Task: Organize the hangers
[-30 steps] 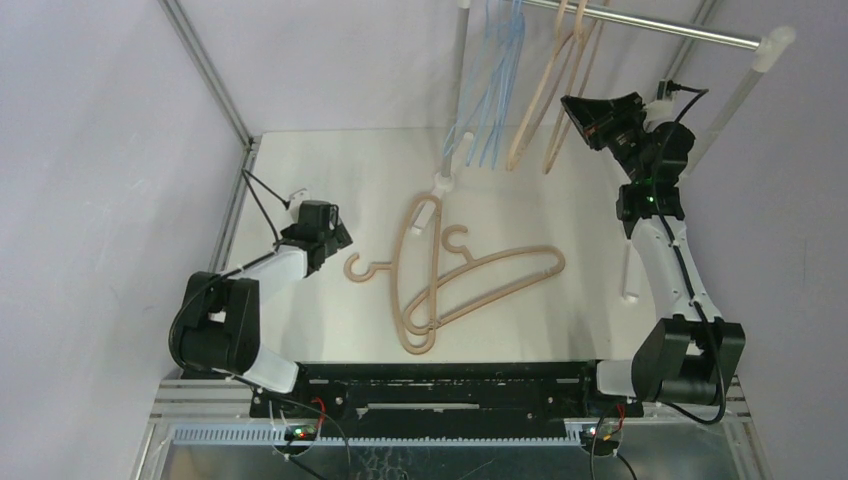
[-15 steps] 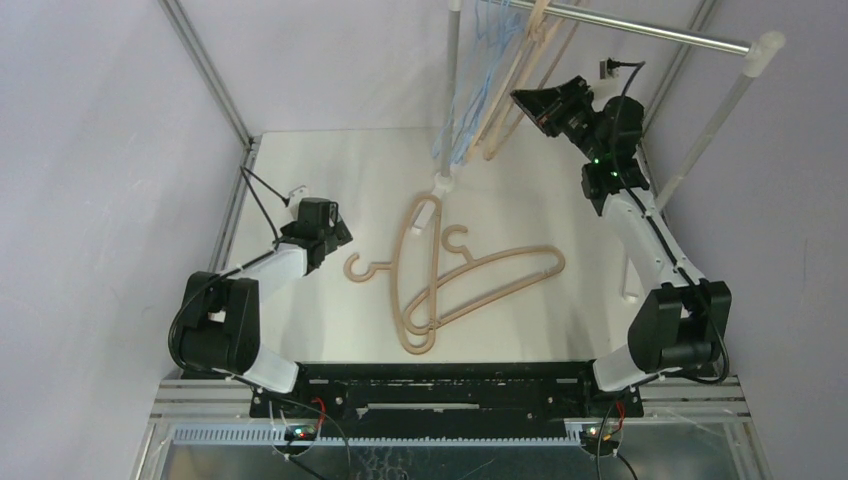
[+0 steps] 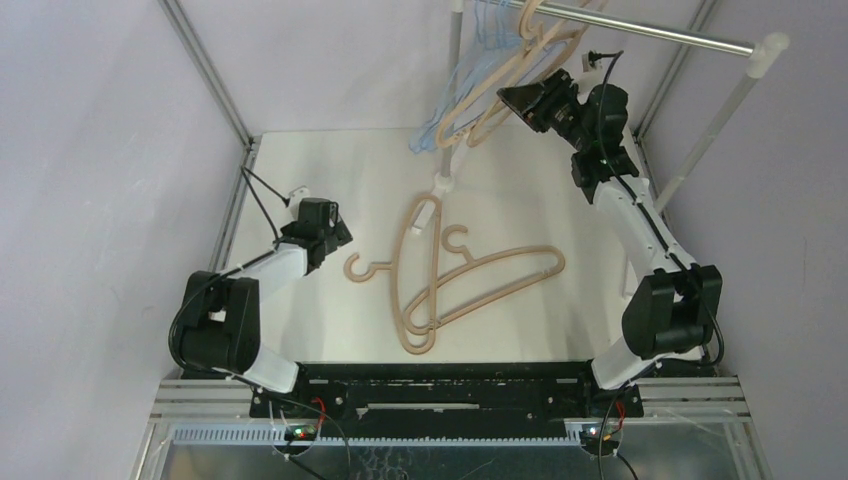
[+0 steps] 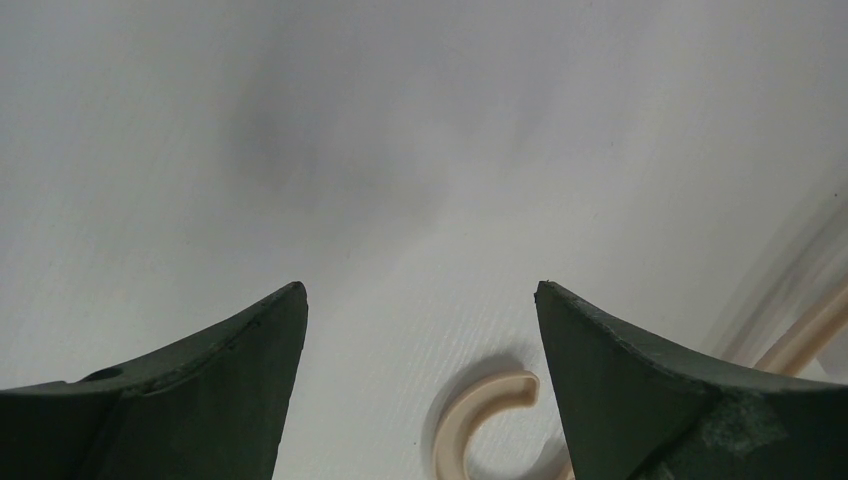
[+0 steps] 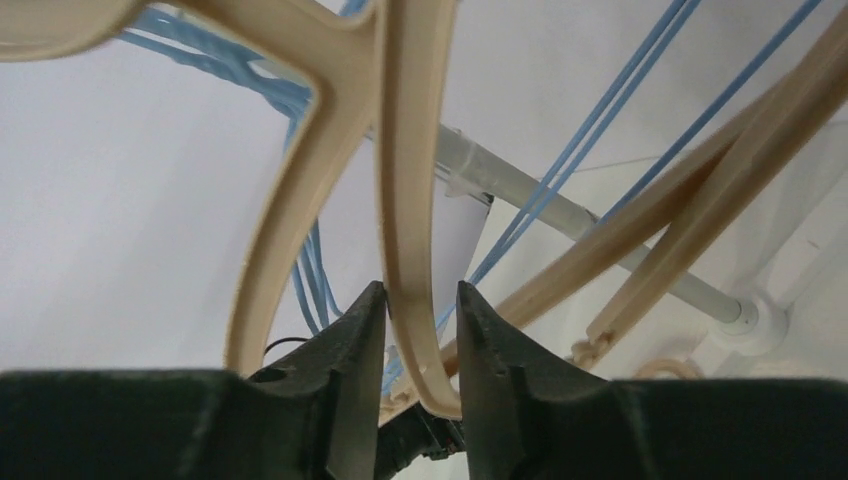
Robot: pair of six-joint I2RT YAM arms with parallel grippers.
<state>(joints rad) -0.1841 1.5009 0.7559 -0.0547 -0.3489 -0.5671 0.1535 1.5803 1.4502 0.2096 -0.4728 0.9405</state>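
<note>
Top external view is showing the left gripper idling open by the white table's left edge, with thick tan plastic hangers lying mid-table. The right gripper, opening around a hung tan hanger, has swung leftward along the silver metal rail, bunching thin light-blue wire hangers together.

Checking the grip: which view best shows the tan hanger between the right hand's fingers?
Right wrist: the tan hanger is close up, loose between the right hand's opening fingers. Top external shows it small, below the rail, partly behind that hand. Left wrist shows only another hanger's hook.
</note>
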